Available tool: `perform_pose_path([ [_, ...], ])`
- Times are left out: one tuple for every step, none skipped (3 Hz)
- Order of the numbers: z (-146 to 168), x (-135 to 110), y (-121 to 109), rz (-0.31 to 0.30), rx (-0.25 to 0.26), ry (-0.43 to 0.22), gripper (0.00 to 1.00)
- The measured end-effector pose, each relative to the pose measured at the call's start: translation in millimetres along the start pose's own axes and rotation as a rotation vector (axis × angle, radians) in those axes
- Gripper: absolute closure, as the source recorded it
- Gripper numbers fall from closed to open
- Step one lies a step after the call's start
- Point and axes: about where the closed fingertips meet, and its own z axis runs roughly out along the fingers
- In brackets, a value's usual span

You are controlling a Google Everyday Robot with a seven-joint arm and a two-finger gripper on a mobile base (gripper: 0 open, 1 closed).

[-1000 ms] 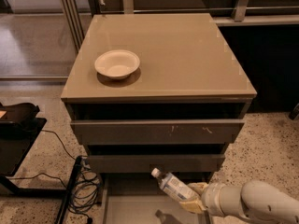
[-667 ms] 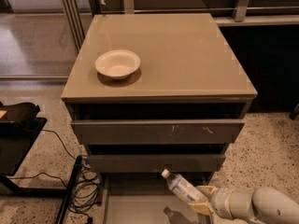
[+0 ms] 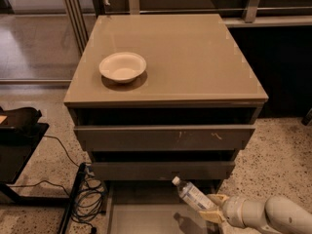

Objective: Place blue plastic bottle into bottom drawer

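The blue plastic bottle [image 3: 193, 196], clear with a white cap, is held tilted with its cap up and to the left, above the open bottom drawer [image 3: 146, 213]. My gripper [image 3: 210, 207] comes in from the lower right and is shut on the bottle's lower end. The drawer is pulled out at floor level below the taupe-grey cabinet [image 3: 170, 62], showing a flat grey floor. The bottle's shadow falls on the drawer floor.
A white bowl [image 3: 123, 66] sits on the cabinet top at the left. The top drawer [image 3: 165, 137] and middle drawer [image 3: 163, 170] are slightly pulled out. A black stand [image 3: 19, 135] and cables [image 3: 87, 194] lie on the floor at the left.
My gripper and the bottle have moved a little to the right and slightly down over the bottom drawer. The bottle stays in the grip.
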Motion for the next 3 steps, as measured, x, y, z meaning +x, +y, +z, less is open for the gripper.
perform_pose_path([
  [6,3,-1,0.010,0.010,0.010,1.00],
  [17,14,-10,0.041,0.039,0.009,1.00],
  [30,31,-24,0.060,0.084,-0.010,1.00],
])
